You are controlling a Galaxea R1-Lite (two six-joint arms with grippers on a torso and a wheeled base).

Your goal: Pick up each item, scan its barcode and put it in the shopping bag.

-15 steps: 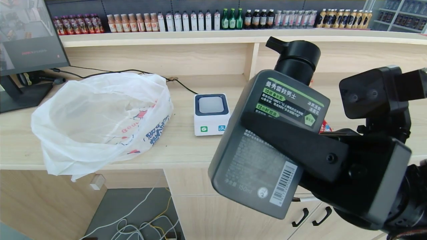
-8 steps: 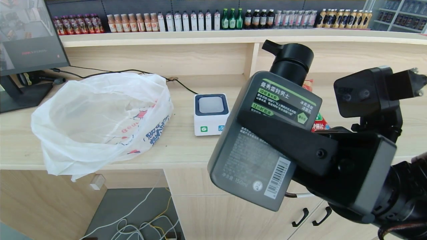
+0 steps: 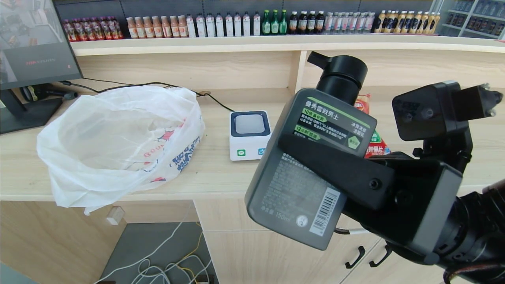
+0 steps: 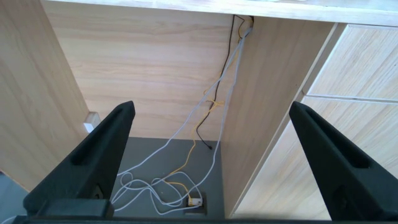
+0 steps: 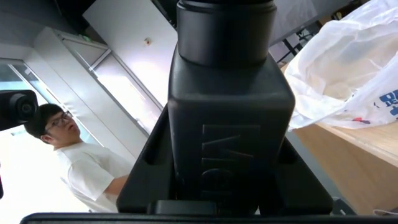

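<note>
Holding dark bottle [image 3: 292,193] clamped in right gripper [image 3: 302,154], scan pending; next, turn barcode [image 3: 325,211] down toward scanner [image 3: 250,134] at 10 o'clock.

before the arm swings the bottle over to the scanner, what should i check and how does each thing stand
1. Grip: the right end effector is shut across the bottle: ok.
2. The barcode is not covered by the finger: ok.
3. The barcode is turned toward the scanner window: not ok, it faces up and away from it.
4. The scanner window is uncovered: ok.
5. The shopping bag sits on the counter with its mouth open: ok.
6. The left end effector is open, down below the counter, out of the path: ok.
</note>
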